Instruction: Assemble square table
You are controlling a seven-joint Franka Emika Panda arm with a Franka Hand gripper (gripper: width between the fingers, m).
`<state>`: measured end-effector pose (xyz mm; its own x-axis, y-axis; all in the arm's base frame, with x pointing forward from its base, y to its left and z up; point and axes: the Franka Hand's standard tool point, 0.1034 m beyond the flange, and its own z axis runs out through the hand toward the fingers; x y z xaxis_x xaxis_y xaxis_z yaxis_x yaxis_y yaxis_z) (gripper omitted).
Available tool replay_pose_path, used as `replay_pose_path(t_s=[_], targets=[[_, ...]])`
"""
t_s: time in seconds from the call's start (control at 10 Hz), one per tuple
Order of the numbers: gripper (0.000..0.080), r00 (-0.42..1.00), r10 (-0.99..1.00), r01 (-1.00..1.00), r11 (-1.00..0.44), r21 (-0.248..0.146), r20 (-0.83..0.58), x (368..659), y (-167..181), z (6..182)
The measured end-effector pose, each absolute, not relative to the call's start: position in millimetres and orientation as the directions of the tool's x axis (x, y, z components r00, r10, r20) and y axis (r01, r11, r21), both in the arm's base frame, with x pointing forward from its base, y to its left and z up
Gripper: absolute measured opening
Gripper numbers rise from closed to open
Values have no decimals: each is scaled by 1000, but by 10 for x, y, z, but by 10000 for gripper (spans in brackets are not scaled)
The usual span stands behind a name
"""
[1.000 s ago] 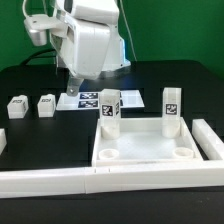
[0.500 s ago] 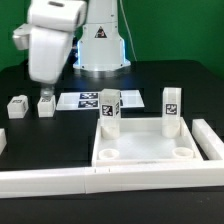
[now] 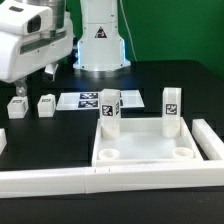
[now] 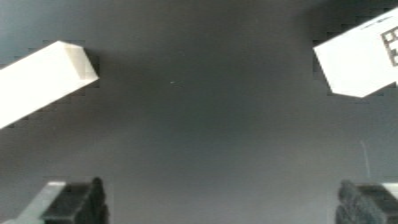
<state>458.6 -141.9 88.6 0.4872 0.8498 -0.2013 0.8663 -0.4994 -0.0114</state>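
The white square table top (image 3: pixel 140 150) lies at the front, sockets up. Two tagged leg posts stand in its far corners, one on the exterior view's left (image 3: pixel 110 111) and one on its right (image 3: pixel 171 108). Two more small leg posts (image 3: pixel 17 106) (image 3: pixel 46 104) lie loose on the black table at the exterior view's left. My gripper (image 3: pixel 32 78) hangs above these two, open and empty. In the wrist view my gripper (image 4: pixel 217 205) shows wide-apart fingertips (image 4: pixel 71 200), with the end of a white rail (image 4: pixel 45 80) and one tagged leg (image 4: pixel 365 55) below, both untouched.
The marker board (image 3: pixel 84 100) lies behind the table top. A long white L-shaped rail (image 3: pixel 50 181) runs along the front edge and up the exterior view's right side (image 3: pixel 211 146). The robot base (image 3: pixel 100 40) stands at the back.
My arm has swung from above the marker board toward the exterior view's left and now hangs over the two loose legs. The table parts have not moved.
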Motion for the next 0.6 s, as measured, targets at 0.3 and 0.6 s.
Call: replay_pose_path(t_s=[0.3, 0.6], targets=[[648, 671, 715, 730, -683, 7, -195, 4517, -1481, 831], [648, 914, 371, 370, -928, -35, -164, 4288, -1532, 673]])
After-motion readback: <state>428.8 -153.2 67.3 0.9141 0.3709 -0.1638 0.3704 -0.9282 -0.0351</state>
